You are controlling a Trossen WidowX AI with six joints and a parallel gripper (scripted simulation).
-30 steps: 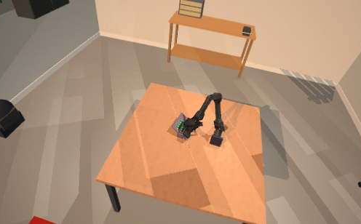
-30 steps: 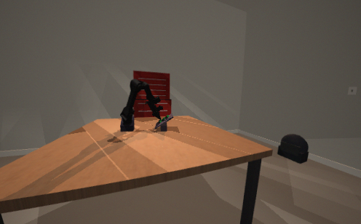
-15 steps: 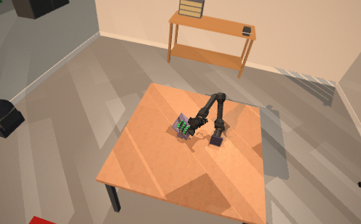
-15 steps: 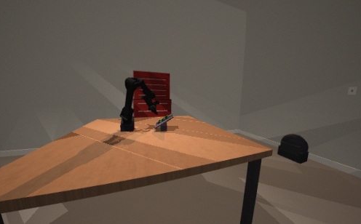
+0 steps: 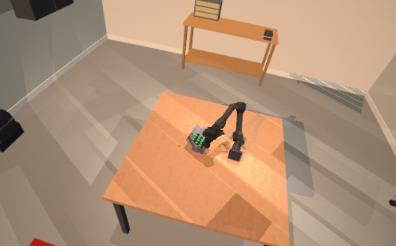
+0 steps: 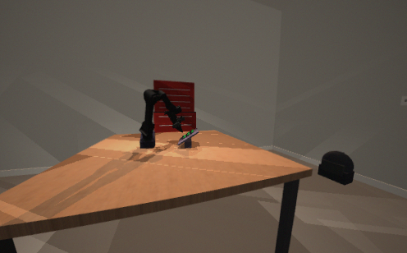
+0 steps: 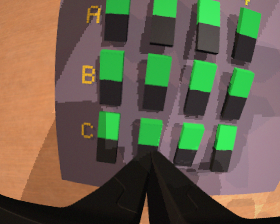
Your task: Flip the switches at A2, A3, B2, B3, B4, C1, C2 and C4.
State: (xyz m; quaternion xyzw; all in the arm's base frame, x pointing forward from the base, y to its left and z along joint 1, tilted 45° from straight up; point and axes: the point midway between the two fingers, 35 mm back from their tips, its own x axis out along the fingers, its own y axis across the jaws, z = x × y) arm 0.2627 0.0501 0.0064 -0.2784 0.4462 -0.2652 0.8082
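Note:
The purple panel is tilted and carries rows A, B and C of green-and-black switches. In the wrist view A2 and A3 show lighter, greyer black halves. B2, B3, B4, C1, C3 and C4 show dark lower halves. I cannot tell every switch's tilt. My gripper is shut and empty, its tips at the near, black end of C2 and partly hiding it. Contact is unclear.
The panel stands on the wooden table in front of the arm's base. A1, A4 and B1 are the other switches. The number labels are mostly out of the wrist view.

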